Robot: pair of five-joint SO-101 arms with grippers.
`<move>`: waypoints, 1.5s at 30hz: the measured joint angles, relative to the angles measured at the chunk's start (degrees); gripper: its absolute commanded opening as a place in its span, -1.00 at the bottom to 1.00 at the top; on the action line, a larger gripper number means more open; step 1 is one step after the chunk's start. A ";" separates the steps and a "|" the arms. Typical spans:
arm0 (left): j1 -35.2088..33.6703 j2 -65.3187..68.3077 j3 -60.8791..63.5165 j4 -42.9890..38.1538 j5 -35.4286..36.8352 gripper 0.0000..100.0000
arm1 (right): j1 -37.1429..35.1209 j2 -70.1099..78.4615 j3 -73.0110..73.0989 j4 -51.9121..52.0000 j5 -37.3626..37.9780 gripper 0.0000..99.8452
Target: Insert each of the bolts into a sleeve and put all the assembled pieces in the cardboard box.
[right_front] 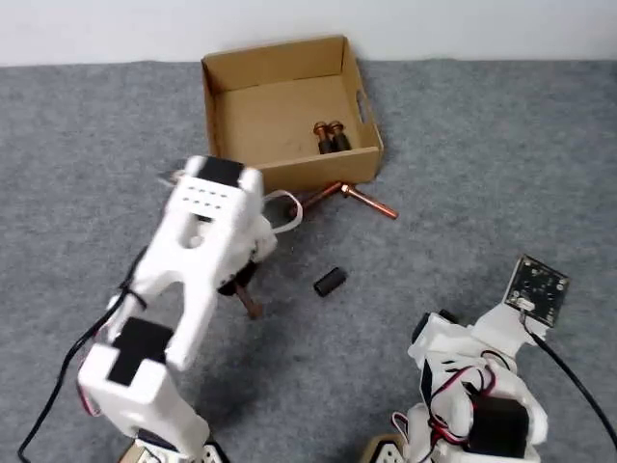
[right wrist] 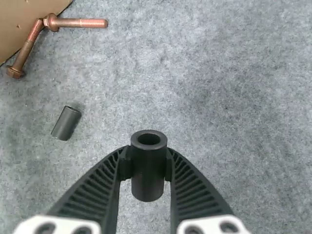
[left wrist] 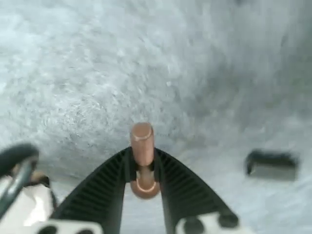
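Firmly, my left gripper [left wrist: 143, 157] is clamped on a copper-coloured bolt [left wrist: 142, 139]. Its ribbed black fingers pinch the smooth shank, with the wider head behind them and the flat end jutting ahead over the tabletop [right_front: 482, 174], a nubbly grey felt-like surface. My left arm stands just in front of the cardboard box [right_front: 275, 63].

My right gripper [right wrist: 147, 157] is closed on a black sleeve [right wrist: 147, 181], a short matt cylinder with thick walls, its round bore showing at the free end.

A second sleeve [right wrist: 66, 123], of the same dull black tube shape, lies on its side on the felt between my two arms.

Two spare bolts [right wrist: 75, 22] rest just in front of the box's front wall. They have threaded shanks and flanged heads, and they meet at an angle.

The box is open-topped, made of plain brown board, with a hand slot cut in one side wall. Inside it, two assembled pieces [right_front: 331, 138] lie side by side in the corner nearest the spare bolts.
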 measured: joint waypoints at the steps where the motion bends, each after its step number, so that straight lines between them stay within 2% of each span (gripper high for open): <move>1: -1.41 -0.70 0.00 0.00 2.11 -0.99 | 0.00 0.00 0.00 0.00 0.00 -0.98; 6: -7.56 -1.32 0.00 0.00 13.36 -0.99 | 0.00 0.00 0.00 0.00 0.00 -0.98; 11: -11.25 -1.32 0.00 0.00 18.02 -0.97 | 0.00 0.00 0.00 0.00 0.00 -0.98; 18: -11.60 -1.32 0.00 0.00 18.37 -0.65 | 0.00 0.00 0.00 0.00 0.00 -0.98; 21: -11.52 -1.41 0.00 0.00 17.85 -0.60 | 0.00 0.00 0.00 0.00 0.00 -0.98; 26: -10.90 -2.37 0.00 0.09 9.23 -0.60 | 0.00 0.00 0.00 0.00 0.00 -0.98; 30: -10.99 -2.37 0.00 0.26 -3.78 -0.60 | 0.00 0.00 0.00 0.00 0.00 -0.98; 34: -11.69 -2.37 0.00 0.26 -24.70 -0.60 | 0.00 0.00 0.00 0.00 0.00 -0.98; 38: -13.19 -2.37 0.00 0.35 -50.73 -0.60 | 0.00 0.00 0.00 0.00 0.00 -0.98; 45: -16.44 -2.37 0.00 0.35 -101.98 -0.60 | 0.00 0.00 0.00 0.00 0.00 -0.98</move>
